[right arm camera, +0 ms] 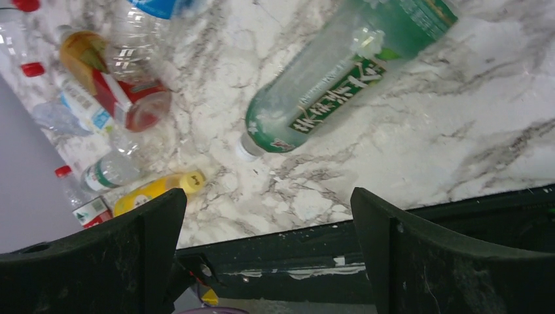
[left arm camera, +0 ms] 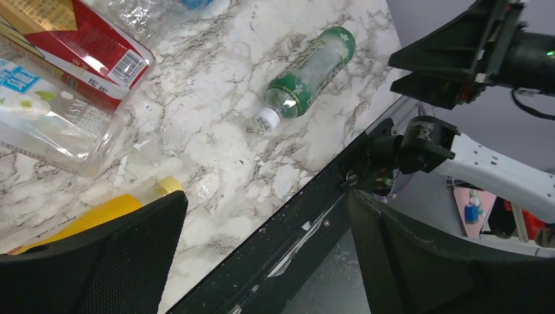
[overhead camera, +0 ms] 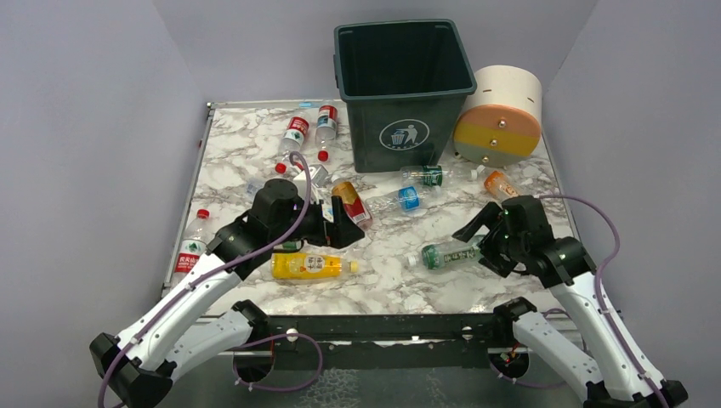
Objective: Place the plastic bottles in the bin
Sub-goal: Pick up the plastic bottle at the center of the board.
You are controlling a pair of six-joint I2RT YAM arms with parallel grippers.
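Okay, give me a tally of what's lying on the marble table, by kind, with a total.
Plastic bottles: 12 that I can make out, a few partly under the left arm
Dark green bin: 1
Cream-and-orange cylinder: 1
Total: 14
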